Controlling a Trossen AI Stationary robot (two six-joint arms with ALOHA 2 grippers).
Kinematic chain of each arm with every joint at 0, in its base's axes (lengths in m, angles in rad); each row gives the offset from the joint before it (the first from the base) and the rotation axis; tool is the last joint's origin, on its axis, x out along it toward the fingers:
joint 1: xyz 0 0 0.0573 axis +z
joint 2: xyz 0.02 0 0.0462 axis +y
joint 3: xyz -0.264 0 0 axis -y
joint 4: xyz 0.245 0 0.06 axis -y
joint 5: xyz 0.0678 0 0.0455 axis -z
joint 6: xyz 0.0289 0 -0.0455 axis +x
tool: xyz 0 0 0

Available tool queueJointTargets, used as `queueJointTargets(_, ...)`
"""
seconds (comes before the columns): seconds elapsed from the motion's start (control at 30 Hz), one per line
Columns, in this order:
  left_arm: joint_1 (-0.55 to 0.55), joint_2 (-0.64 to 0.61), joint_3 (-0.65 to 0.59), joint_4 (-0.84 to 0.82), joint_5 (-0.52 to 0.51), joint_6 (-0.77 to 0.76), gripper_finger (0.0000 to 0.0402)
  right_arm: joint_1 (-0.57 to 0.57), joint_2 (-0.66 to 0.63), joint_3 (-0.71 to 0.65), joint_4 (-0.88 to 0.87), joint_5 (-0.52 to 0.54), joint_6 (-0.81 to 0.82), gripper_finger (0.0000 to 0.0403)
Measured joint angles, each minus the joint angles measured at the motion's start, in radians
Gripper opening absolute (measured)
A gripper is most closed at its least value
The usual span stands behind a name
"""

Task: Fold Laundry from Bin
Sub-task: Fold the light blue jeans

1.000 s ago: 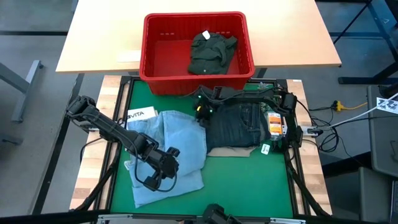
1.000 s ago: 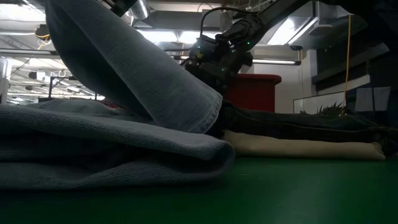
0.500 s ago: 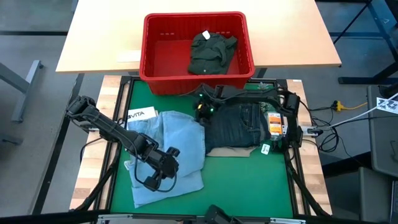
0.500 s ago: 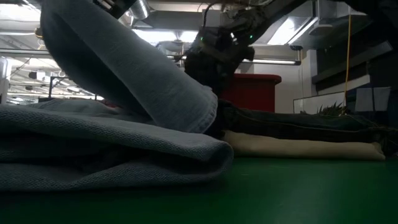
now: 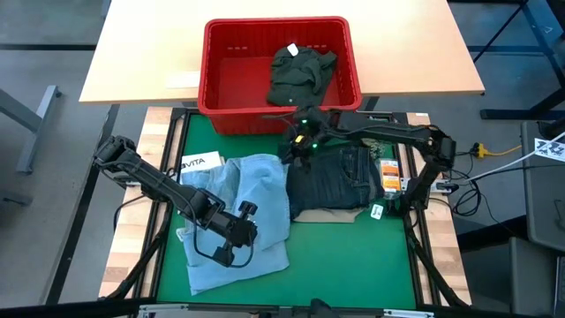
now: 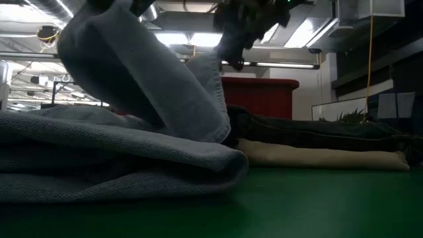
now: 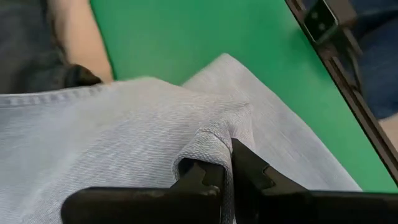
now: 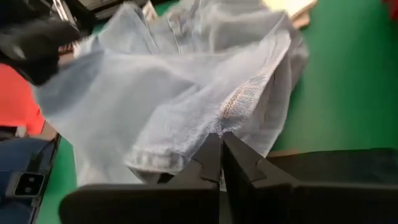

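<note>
**Folding half done: two pieces stacked, light jeans in hand, one piece in the bin**

High view: bin [image 5: 279,72] sits on the wooden table beyond the green mat [image 5: 353,256]; inside it lies one olive garment [image 5: 300,72], untouched, so at least that piece is left; on the mat the navy jeans [image 5: 334,181] lie folded on the beige trousers [image 5: 340,215], which I judge finished; beside them the light jeans [image 5: 243,216] are spread and rumpled, only partly folded; the left gripper [image 5: 231,240] sits on their near part, the right gripper [image 5: 300,147] at their far edge near the bin; a white card [image 5: 199,163] peeks out at the jeans' far left corner.

Low view: a fold of the light jeans [image 6: 158,86] rises off the mat toward the grippers overhead, while the navy jeans [image 6: 317,129] rest flat on the beige trousers [image 6: 324,157]; the fold in progress looks like the current step.

Left wrist view: the left gripper [image 7: 229,171] is pinched tight on a ridge of light denim [image 7: 124,137].

Right wrist view: the right gripper [image 8: 221,155] is likewise clamped on a seamed edge of the light jeans [image 8: 186,87], lifted clear of the mat.
</note>
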Motion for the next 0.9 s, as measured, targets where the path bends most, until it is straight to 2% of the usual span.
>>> queueJointTargets(0.17, 0.023, 0.0, 0.0, 0.017, -0.052, 0.0, 0.0004, 0.0, -0.106, 0.0, -0.075, 0.074, 0.001, 0.0003)
queueJointTargets(0.4, 0.092, 0.0, 0.0, 0.045, -0.158, 0.006, 0.0004, 0.0, -0.3, 0.0, -0.26, 0.266, 0.021, 0.0002)
queueJointTargets(0.6, 0.188, 0.0, 0.002, 0.147, -0.159, 0.131, 0.0004, 0.003, -0.465, 0.0, -0.433, 0.424, 0.111, 0.0001)
queueJointTargets(0.7, 0.245, 0.0, 0.033, 0.15, -0.157, 0.196, 0.0004, 0.033, -0.541, 0.0, -0.501, 0.541, 0.158, 0.0001)
queueJointTargets(0.9, 0.363, -0.001, 0.116, 0.171, -0.154, 0.345, 0.0004, 0.104, -0.677, 0.0, -0.549, 0.698, 0.263, 0.0001)
